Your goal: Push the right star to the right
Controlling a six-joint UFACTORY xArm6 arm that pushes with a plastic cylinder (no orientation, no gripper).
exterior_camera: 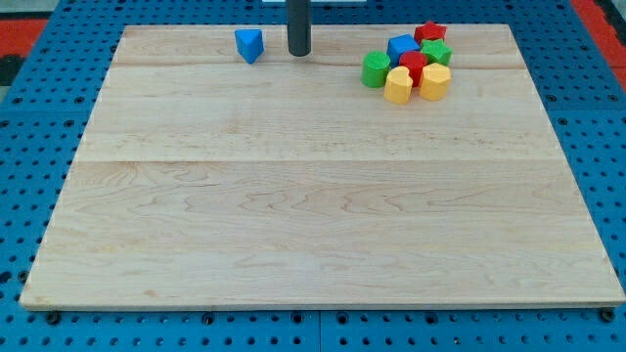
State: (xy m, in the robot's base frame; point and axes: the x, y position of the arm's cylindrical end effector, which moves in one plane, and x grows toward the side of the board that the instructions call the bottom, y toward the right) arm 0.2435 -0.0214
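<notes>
My tip [298, 53] rests on the wooden board [313, 215] near the view's top, just right of a blue triangle block [249, 44]. A cluster of blocks lies further right. In it a red star [429, 32] sits at the top, with a green star [436, 52] touching it just below. A blue cube [402, 46] is to their left. My tip stands well left of the cluster, apart from every block in it.
The cluster also holds a green cylinder [375, 69] on its left, a red block [414, 66] in the middle, a yellow heart [397, 85] and a yellow polygon block [434, 81] at the bottom. The board's right edge [548, 98] lies beyond the cluster.
</notes>
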